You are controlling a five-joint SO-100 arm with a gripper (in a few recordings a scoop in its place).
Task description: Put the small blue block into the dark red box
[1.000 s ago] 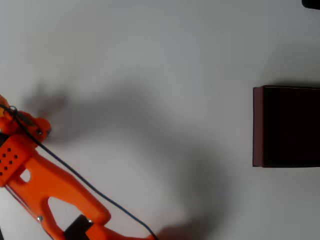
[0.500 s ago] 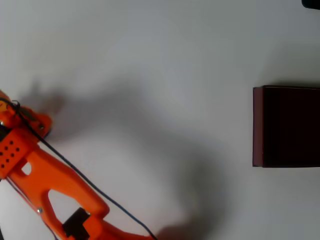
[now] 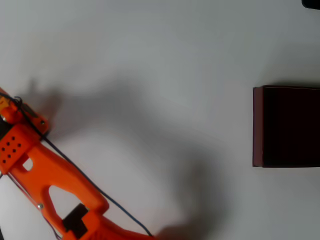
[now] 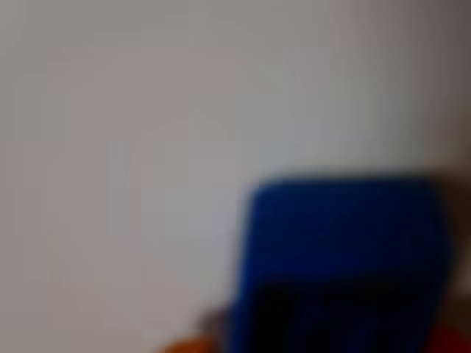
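While blurred, block: small bright-blue rectangular block sat close before the wrist camera.
Box: thin-walled square dark red box stood at the white table's right edge.
Gripper: orange plastic gripper was at the left edge; nearly closed; still closing or not, cannot tell.

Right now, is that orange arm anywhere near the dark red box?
No. In the overhead view the orange arm is at the left edge, while the dark red box sits far right.

I see a plain white table across the overhead view, softly lit, with broad grey shadows spreading from nine o'clock toward six. At one o'clock, a small dark object clips the corner.
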